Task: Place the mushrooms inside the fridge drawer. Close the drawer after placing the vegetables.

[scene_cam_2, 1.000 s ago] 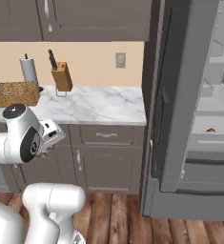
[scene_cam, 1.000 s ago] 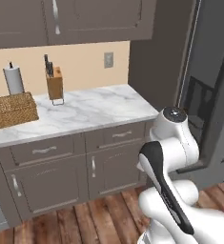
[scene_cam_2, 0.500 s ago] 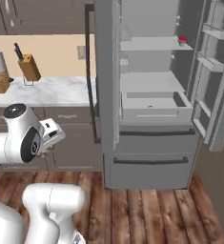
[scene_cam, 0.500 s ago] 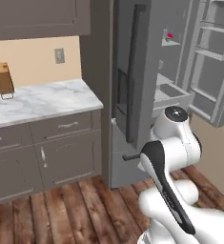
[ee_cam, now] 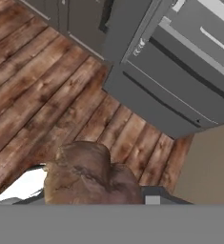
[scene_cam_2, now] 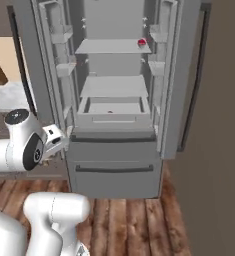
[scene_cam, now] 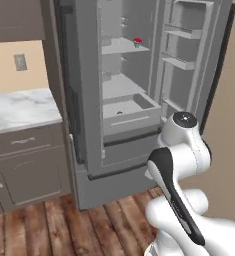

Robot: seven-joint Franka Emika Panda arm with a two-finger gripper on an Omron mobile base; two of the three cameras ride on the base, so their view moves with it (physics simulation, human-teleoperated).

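A brown-capped mushroom sits large at the bottom of the hand view, with my gripper shut on it and the fingertips hidden behind it. The hand hangs low beside the arm, over the wooden floor, left of the fridge. The fridge drawer stands pulled out below the lower shelf, and a small dark speck lies inside it. The drawer's pale front shows at the hand view's top right.
Both fridge doors are swung wide open. A pink-topped cupcake stands on the upper shelf. The grey freezer front lies below the drawer. A marble counter over dark cabinets is at the left.
The whole picture has swung from the counter to the open fridge, so the base has moved. The arm keeps its folded pose with the mushroom held.
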